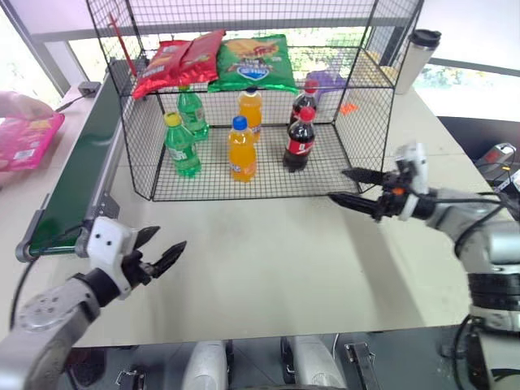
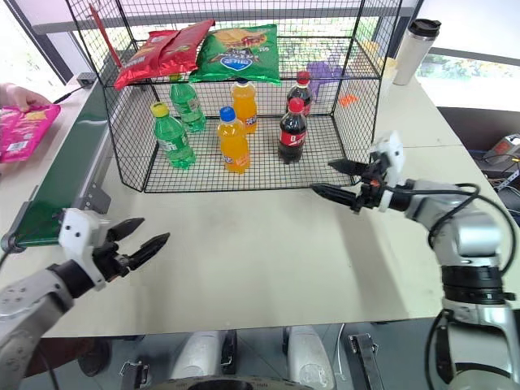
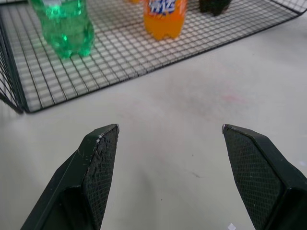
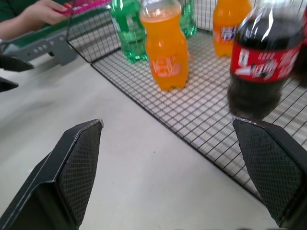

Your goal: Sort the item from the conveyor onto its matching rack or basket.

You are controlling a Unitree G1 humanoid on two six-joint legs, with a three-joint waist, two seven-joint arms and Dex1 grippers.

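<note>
The pink bag [image 1: 28, 140] lies over the table's left part, beyond the conveyor [image 1: 77, 175], under a person's hand [image 1: 23, 105]. The rack [image 1: 244, 106] stands at the table's far edge. Both the left gripper [image 1: 160, 250] and the right gripper [image 1: 351, 187] hover released and empty over the table [image 1: 268, 268].

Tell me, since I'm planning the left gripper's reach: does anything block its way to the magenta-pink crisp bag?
Yes. The left gripper hangs open over the table, and the dark green conveyor lies between it and the magenta-pink crisp bag, which a person's hand holds.
</note>
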